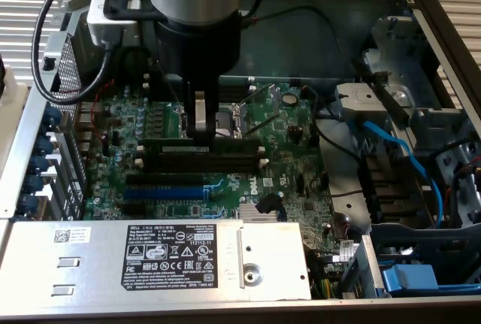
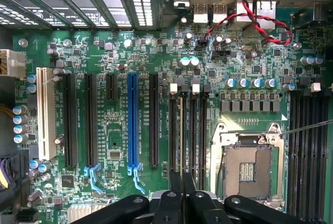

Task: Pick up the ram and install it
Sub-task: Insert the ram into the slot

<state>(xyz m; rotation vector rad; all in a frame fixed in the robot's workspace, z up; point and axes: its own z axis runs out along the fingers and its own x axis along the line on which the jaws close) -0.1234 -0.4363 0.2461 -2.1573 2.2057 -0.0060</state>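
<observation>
While upright along the black memory slots [image 1: 207,163], the ram [image 1: 169,145] tight between the pinching jaws, mid-length.

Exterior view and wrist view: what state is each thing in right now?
Ram: upright on edge at a memory slot; seated or not, cannot tell.
End effector: shut on the ram.
Processor socket: empty, contacts bare.
Blue expansion slot: empty.
Computer case: open.
</observation>
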